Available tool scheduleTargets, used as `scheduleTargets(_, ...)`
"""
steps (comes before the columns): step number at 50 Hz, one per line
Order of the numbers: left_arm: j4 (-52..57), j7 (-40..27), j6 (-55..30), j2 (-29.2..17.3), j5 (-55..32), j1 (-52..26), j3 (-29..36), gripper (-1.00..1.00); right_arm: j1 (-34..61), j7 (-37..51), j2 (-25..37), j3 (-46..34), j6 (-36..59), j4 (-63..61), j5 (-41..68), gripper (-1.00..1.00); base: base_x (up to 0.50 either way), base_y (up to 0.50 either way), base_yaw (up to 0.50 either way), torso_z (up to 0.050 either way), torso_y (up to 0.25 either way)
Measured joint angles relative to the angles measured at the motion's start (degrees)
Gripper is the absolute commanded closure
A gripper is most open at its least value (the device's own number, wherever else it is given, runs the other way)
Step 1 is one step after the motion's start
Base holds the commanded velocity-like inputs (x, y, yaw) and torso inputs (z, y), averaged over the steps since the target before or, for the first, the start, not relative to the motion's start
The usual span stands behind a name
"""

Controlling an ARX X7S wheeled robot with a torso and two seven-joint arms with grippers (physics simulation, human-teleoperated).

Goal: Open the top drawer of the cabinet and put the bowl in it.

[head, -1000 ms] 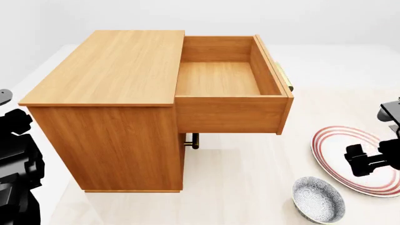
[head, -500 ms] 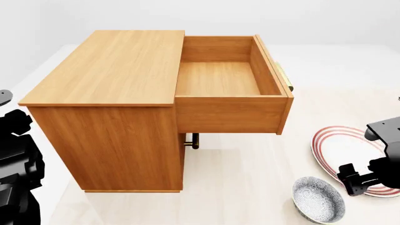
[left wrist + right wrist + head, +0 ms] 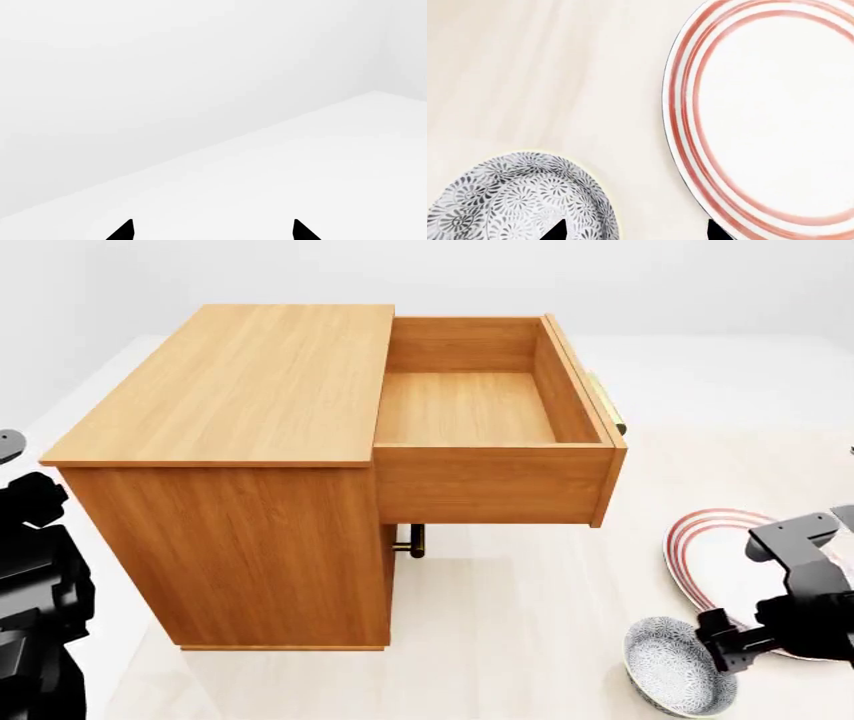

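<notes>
The cabinet (image 3: 234,440) and its top drawer (image 3: 487,430) are orange-brown wood (brass handle). The bowl (image 3: 678,665) is white with blue-grey speckling; the plate (image 3: 767,120) is white with red rings.

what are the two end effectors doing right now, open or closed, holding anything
Left end effector: open, empty, aimed at blank white space.
Right end effector: open, empty, between the bowl and the plate.

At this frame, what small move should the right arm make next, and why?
Probably lower the right gripper onto the bowl's near rim: the top drawer is open and empty, the fingertips straddle that rim beside the plate.
</notes>
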Motion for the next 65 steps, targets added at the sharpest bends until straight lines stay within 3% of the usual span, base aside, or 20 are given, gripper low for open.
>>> scheduleTargets(47,0.0,-0.33,-0.03,0.16,-0.02,-0.04,0.3,-1.0,-0.18,-0.23,-5.76,-2.56,-10.75,16.18,-1.41,-1.0,0.0,0.0,0.0,0.0,0.0)
scheduleTargets(48,0.0,-0.33,-0.02,0.17,-0.02,-0.04,0.3,-1.0,-0.18,-0.25,-5.83,-2.58,-10.89,16.37,-1.42,1.0,0.0,0.0,0.0,0.0,0.0)
scheduleTargets(65,0.0,-0.45,0.11,0.29,-0.02,0.04,0.36,-1.0,0.47,0.12,-6.13,-2.04,-11.0,17.94,0.41,1.0,0.0,0.0,0.0,0.0,0.0)
